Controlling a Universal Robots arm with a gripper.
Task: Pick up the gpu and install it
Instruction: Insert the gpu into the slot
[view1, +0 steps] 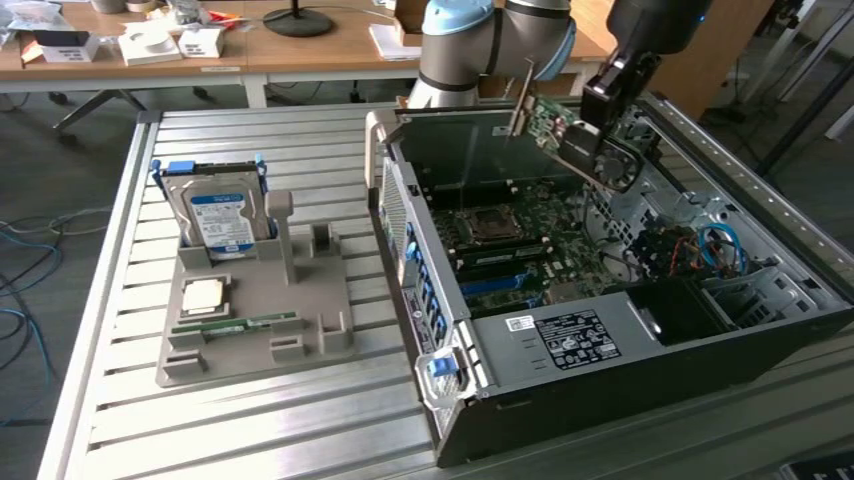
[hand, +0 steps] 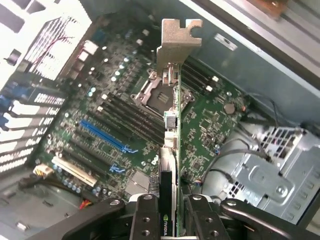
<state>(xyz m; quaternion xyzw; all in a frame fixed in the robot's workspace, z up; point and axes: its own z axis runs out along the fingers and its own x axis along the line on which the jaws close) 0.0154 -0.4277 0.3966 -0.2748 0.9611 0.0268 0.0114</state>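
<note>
The gpu (view1: 571, 138) hangs tilted above the far end of the open computer case (view1: 400, 225), its metal bracket pointing up toward the exterior view's left and its fan facing down to the right. My gripper (view1: 609, 105) is shut on its upper edge. In the wrist view the gpu (hand: 172, 130) runs edge-on between my gripper (hand: 171, 214) fingers, with the silver bracket (hand: 178, 40) at its far end. It hovers over the green motherboard (hand: 210, 125), clear of the blue slot (hand: 102, 135) and the CPU socket (hand: 150, 92).
A grey holder (view1: 300, 345) on the slatted metal table (view1: 227, 430) carries a blue-labelled hard drive (view1: 220, 220), a processor chip (view1: 203, 295) and a green RAM stick (view1: 234, 323). Cables (view1: 714, 250) and a drive cage (hand: 272, 175) crowd the case's right side. Wooden desks stand behind.
</note>
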